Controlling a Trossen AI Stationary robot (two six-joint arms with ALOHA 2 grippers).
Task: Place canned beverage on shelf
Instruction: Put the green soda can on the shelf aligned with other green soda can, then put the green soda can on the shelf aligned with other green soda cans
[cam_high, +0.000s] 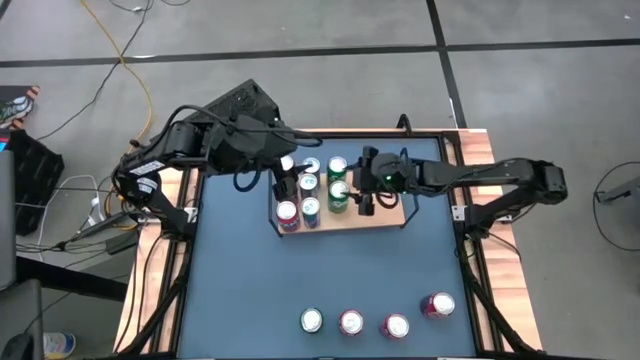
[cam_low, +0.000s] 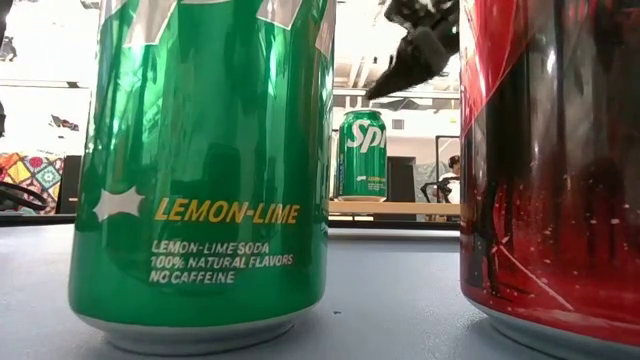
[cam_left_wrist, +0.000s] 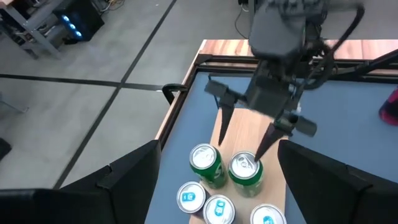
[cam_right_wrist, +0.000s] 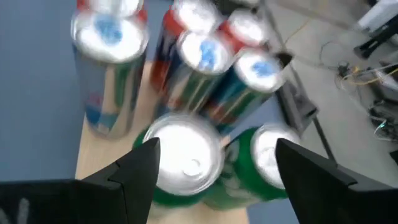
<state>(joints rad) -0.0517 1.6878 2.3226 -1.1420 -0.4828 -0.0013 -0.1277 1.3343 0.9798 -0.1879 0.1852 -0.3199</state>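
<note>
My right gripper (cam_high: 365, 196): fingers spread apart, holding nothing, poised over the shelf near the far edge of the tabletop, its fingertips on either side of the green can nearest me without clamping it.
Same gripper seen from the other arm (cam_left_wrist: 246, 138): one finger comes down beside the green can, the other touches its rim; the jaws stand wide.
Green can under me (cam_high: 339, 196): upright on the shelf, silver top showing; a second green can (cam_high: 337, 167) stands just behind it, toward the far edge.
Shelf (cam_high: 385, 213): light-wood board with thin black wire ends, set at the middle of the far edge; its right half is bare wood.
Other cans on the shelf: blue-topped cans (cam_high: 309, 184) and a red can (cam_high: 288, 213) crowd the left half, touching or nearly touching each other.
My left gripper (cam_high: 284, 172): hovering at the left end of the shelf over those cans, fingers apart and empty.
Cans near the front edge: four stand in a loose row, a green one (cam_high: 312, 321) at the left and a red one (cam_high: 438, 305) toward the front-right corner.
Tabletop (cam_high: 240, 280): dark blue, framed in wood.
</note>
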